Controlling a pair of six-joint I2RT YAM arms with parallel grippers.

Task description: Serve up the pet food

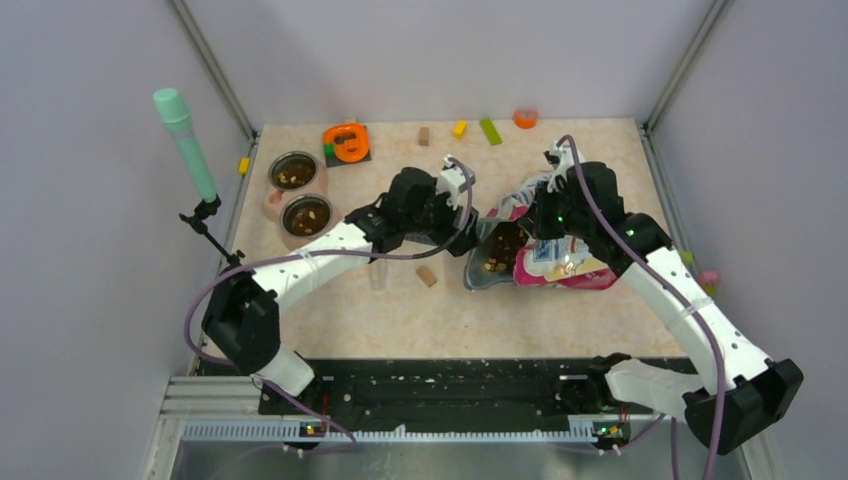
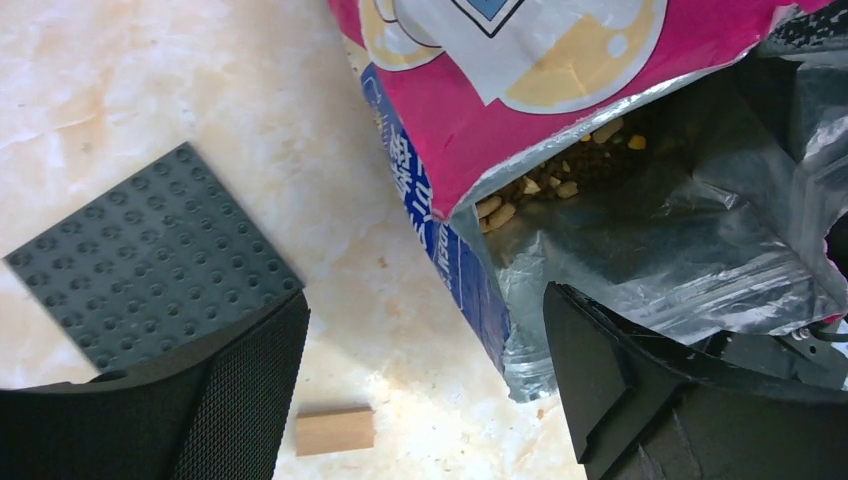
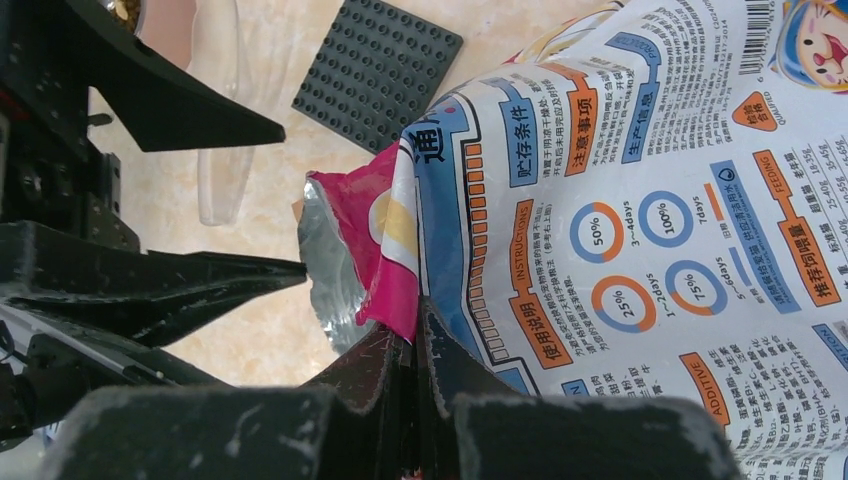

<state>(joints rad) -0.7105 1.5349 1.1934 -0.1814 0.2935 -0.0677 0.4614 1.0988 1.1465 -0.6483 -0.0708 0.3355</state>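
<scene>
The pink-and-blue pet food bag (image 1: 560, 265) lies on its side mid-table, its mouth facing left. Brown kibble (image 2: 560, 180) shows inside the silver lining, and also in the top view (image 1: 497, 248). My right gripper (image 3: 415, 335) is shut on the bag's pink rim (image 3: 395, 290) and holds that edge up; from above it sits over the bag's top (image 1: 537, 213). My left gripper (image 2: 425, 390) is open at the bag's mouth and holds nothing. The bag's lower corner (image 2: 505, 345) lies between its fingers, close to the right one (image 2: 610, 400).
Two bowls (image 1: 293, 172) (image 1: 307, 214) holding some kibble stand at the left. A dark grey studded plate (image 2: 150, 260) and a tan block (image 2: 335, 430) lie near the left gripper. A clear scoop (image 3: 215, 160) lies on the table. Small coloured blocks (image 1: 489, 131) line the back edge.
</scene>
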